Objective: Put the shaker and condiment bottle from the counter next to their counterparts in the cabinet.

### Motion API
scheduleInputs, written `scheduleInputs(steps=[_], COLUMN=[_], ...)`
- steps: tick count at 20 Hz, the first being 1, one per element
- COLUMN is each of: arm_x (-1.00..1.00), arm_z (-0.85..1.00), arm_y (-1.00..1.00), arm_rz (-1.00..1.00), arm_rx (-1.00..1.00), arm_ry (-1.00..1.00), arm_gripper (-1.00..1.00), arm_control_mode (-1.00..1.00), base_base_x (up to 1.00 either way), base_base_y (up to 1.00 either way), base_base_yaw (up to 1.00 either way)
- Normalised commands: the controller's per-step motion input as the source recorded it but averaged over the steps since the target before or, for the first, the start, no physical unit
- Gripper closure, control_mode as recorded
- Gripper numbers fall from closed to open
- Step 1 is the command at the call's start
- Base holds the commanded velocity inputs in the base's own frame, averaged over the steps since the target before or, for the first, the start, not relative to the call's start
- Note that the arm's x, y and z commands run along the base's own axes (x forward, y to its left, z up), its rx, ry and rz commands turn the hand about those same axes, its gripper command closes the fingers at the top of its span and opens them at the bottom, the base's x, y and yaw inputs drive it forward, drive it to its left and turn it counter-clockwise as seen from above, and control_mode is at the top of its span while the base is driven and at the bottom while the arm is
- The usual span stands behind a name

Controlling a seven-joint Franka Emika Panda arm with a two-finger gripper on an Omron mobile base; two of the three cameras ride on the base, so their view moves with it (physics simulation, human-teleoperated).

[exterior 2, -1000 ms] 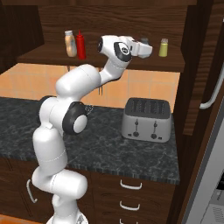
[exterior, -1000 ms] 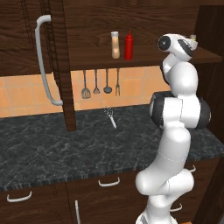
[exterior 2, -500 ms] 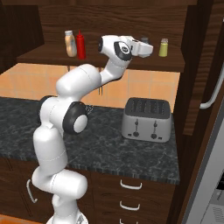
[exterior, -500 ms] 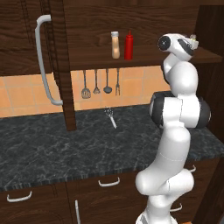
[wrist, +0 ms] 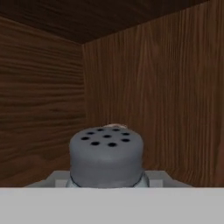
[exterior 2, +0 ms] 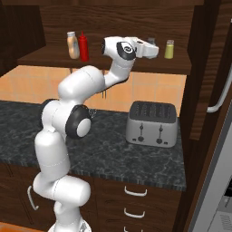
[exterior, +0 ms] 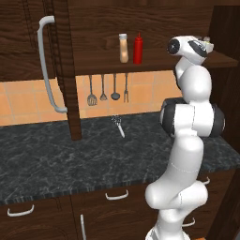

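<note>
My gripper [exterior 2: 152, 47] reaches into the cabinet [exterior 2: 45, 58] at the right end of its shelf. The shaker [exterior 2: 152, 41] sits between the jaws, its dark grey cap [wrist: 106, 153] with holes close in front of the hand view. The fingers are hidden, so the grip cannot be judged. Just to its right stands the yellow-green shaker [exterior 2: 169, 49]. At the shelf's left, the peach-orange condiment bottle [exterior: 123, 48] stands beside the red squeeze bottle [exterior: 138, 48]. The left base view shows the gripper [exterior: 206, 43] at the shelf's [exterior: 93, 63] right end.
The cabinet's side and back walls close in around the hand. A silver toaster [exterior 2: 152, 123] stands on the black counter [exterior 2: 113, 149] below. Utensils [exterior: 108, 89] hang on the tiled wall, a whisk [exterior: 118, 125] lies on the counter, and the open door's grey handle [exterior: 47, 65] is at left.
</note>
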Motion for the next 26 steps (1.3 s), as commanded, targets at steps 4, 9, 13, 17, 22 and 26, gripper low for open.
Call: scheduleInputs(steps=[4,9,13,17,22,26], arm_x=[0.03,-0.63,-1.0,-1.0,-1.0,-1.0], arm_z=[-0.21,-0.01,0.18,0.24,0.23,0.22], arm_y=[-0.02,0.14,0.39,0.41,0.5,0.62], arm_rz=[0.0,0.0,0.0,0.0,0.0,0.0], arm_rx=[0.0,0.0,0.01,0.0,0.0,0.0], arm_ry=[0.0,0.0,0.0,0.0,0.0,0.0], arm_gripper=[-1.0,-1.0,-1.0,-1.0,-1.0,-1.0], arm_control_mode=[-1.0,-1.0,-1.0,-1.0,-1.0,-1.0], base_base_x=[0.0,0.0,0.0,0.0,0.0,0.0], base_base_y=[0.0,0.0,0.0,0.0,0.0,0.0], base_base_yaw=[0.0,0.0,0.0,0.0,0.0,0.0])
